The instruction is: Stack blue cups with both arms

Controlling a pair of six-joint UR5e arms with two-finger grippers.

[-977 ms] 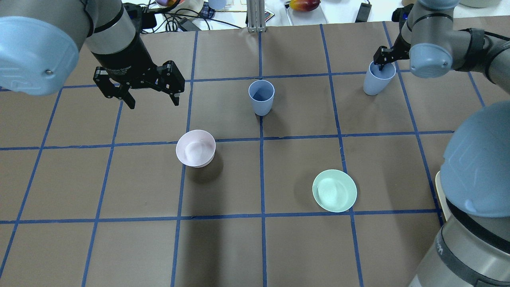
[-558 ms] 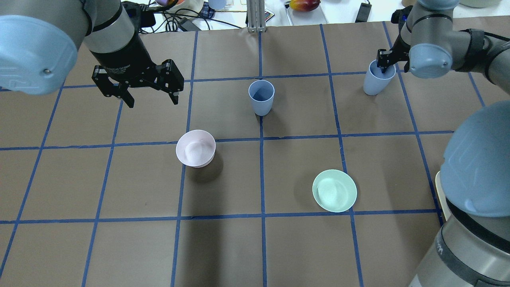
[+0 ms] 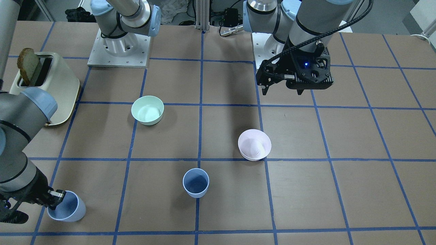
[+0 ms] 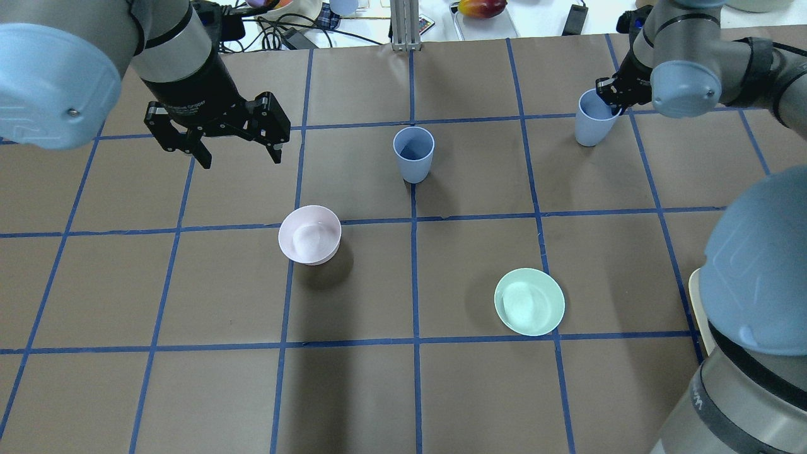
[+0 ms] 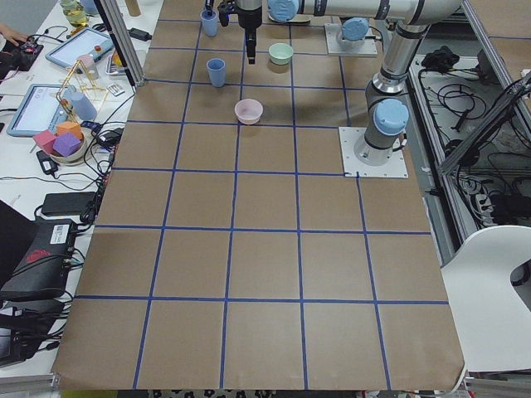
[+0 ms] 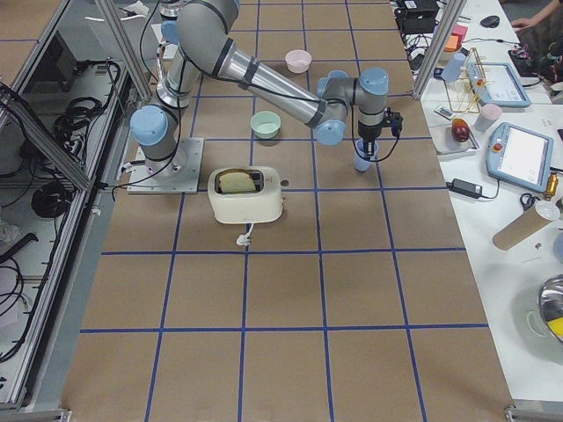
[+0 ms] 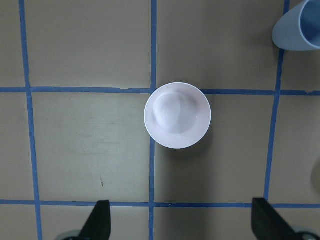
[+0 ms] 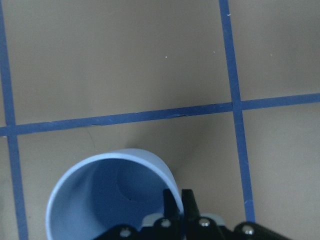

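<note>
One blue cup (image 4: 413, 153) stands upright and alone near the table's middle; it also shows in the front view (image 3: 196, 183) and at the top right corner of the left wrist view (image 7: 300, 25). The other blue cup (image 4: 591, 125) is at the far right, tilted. My right gripper (image 4: 610, 101) is shut on its rim, one finger inside and one outside, as the right wrist view (image 8: 177, 200) shows on the cup (image 8: 110, 195). My left gripper (image 4: 240, 159) is open and empty, hovering left of the middle cup.
A pale pink bowl (image 4: 309, 234) sits below my left gripper, and a mint-green bowl (image 4: 529, 301) sits nearer the robot on the right. A cream toaster (image 3: 44, 85) with bread stands by the right arm's base. Clutter lies beyond the table's far edge.
My right gripper has closed on the cup's rim and shifted slightly away from the robot, tipping the cup. My left gripper has stayed in place, still open.
</note>
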